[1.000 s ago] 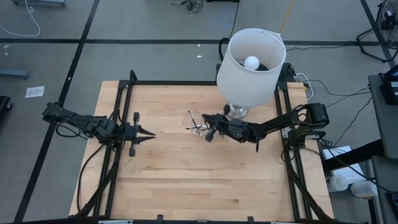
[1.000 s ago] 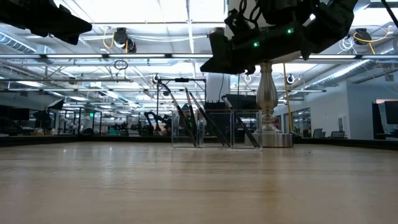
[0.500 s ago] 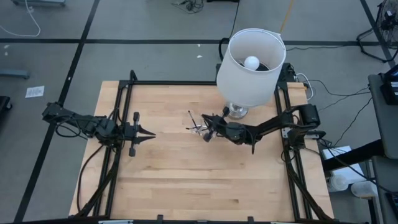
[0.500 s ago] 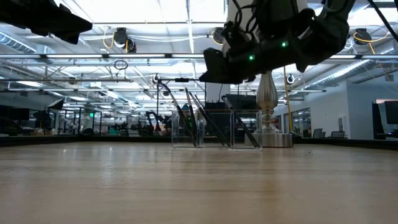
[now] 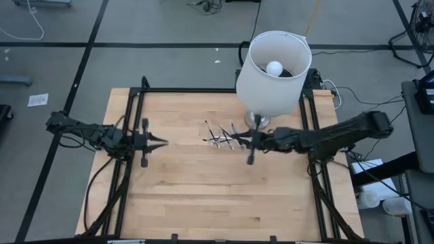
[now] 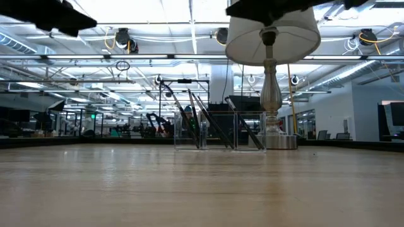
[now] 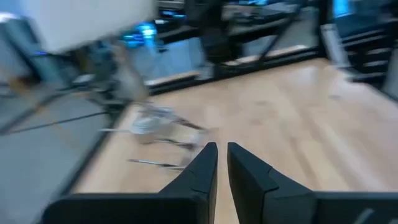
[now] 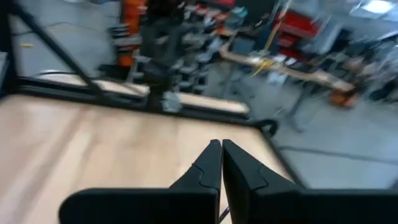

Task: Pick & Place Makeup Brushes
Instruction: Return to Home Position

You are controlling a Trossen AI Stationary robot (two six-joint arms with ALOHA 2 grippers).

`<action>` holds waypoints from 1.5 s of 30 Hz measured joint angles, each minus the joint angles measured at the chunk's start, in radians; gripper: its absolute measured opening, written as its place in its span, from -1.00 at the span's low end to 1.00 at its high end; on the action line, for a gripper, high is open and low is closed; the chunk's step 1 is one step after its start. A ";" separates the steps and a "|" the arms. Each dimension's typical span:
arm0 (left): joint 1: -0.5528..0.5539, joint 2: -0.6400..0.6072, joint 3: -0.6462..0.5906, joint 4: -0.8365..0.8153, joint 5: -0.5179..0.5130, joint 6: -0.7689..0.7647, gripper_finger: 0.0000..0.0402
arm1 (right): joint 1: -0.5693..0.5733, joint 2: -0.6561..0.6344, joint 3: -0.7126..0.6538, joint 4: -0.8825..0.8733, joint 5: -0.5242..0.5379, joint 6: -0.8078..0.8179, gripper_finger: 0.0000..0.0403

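The makeup brushes (image 5: pixel 218 137) are leaning in the transparent organizer (image 6: pixel 218 132), mid-table beside the lamp (image 5: pixel 272 64). The right gripper (image 8: pixel 217 144) is hovering over its edge, fingers pinched together. The left gripper (image 5: pixel 161 141) is hanging well apart, also pinched. The table (image 5: pixel 203 196) is lying bare toward the near edge.

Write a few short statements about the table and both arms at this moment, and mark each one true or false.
1. The brushes lean inside the clear box. True.
2. The right pincer holds a brush. False: it is shut with nothing in it.
3. The lamp stands close beside the clear box. True.
4. The left pincer hangs directly over the clear box. False: it is over the left part of the table, well apart from the box.
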 joint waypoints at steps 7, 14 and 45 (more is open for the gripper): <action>0.006 0.000 0.158 -0.101 -0.143 0.123 -0.77 | -0.019 -0.250 0.000 -0.360 -0.138 0.096 -1.00; 0.115 -0.042 0.221 -0.082 -0.025 0.239 -0.77 | -0.020 -0.417 -0.092 -0.427 -0.141 0.100 -1.00; 0.539 -0.271 -0.120 0.147 0.300 -0.158 -0.98 | -0.037 -1.072 -0.641 -0.230 -0.138 0.252 -1.00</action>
